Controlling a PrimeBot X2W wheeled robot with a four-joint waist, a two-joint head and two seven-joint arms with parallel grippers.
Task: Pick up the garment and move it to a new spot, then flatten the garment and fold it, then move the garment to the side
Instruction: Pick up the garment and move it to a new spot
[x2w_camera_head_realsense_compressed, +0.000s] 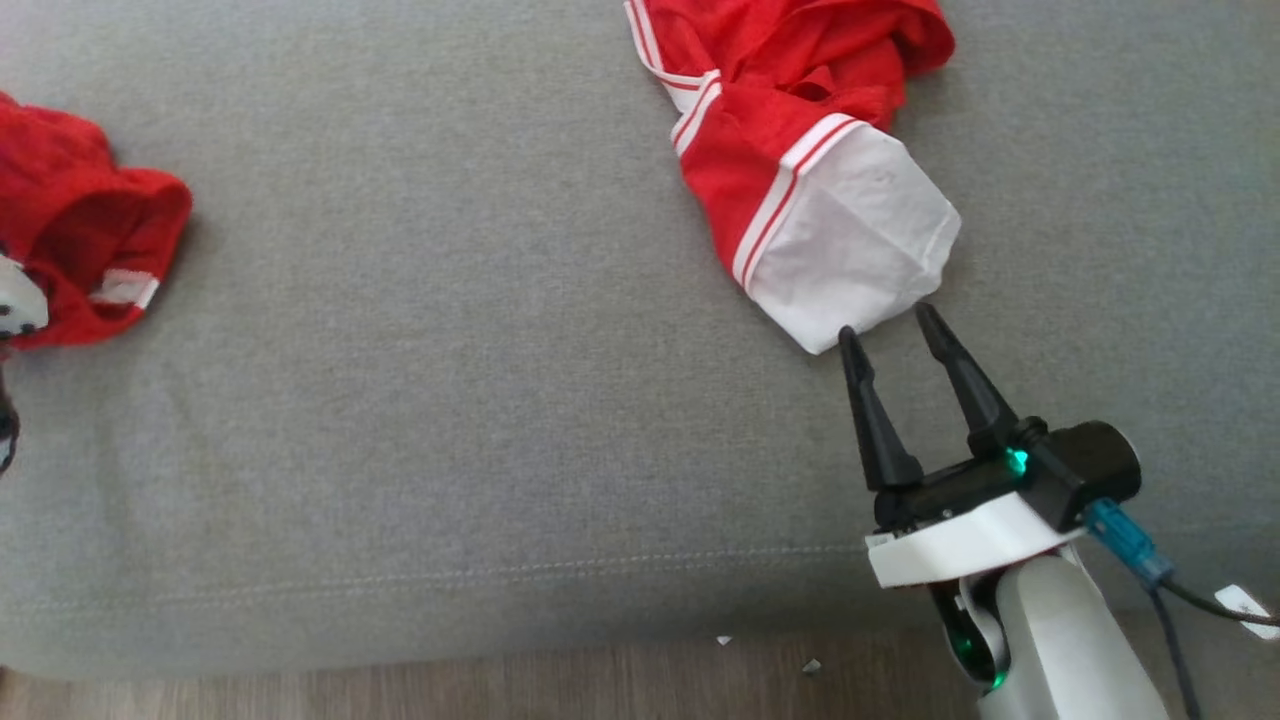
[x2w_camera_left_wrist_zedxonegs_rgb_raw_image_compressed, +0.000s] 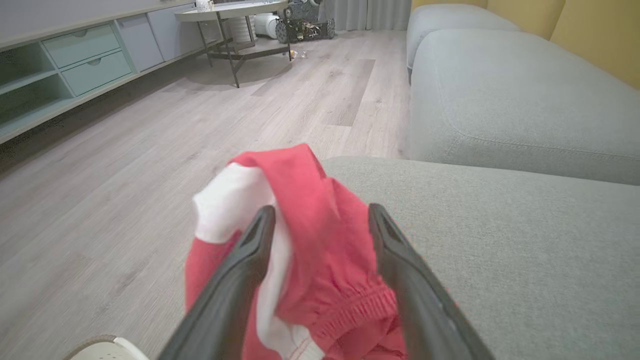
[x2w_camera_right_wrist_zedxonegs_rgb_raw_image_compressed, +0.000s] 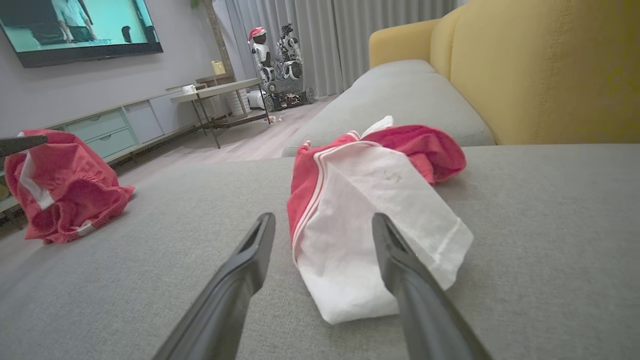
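Well left of the garment (x2w_camera_head_realsense_compressed: 770, 150) on the sofa (x2w_camera_head_realsense_compressed: 450, 400), another red garment (x2w_camera_head_realsense_compressed: 90, 230).

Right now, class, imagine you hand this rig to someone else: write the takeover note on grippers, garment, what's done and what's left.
Right gripper: open, fingertips at the white hem of the red-and-white cloth garment, nothing gripped.
Left gripper: open, fingers astride a second crumpled red cloth bundle at the left edge of the grey sofa cushion.
Done: nothing visibly flattened or folded.
To do: grasp, move, flatten, fold, set aside.
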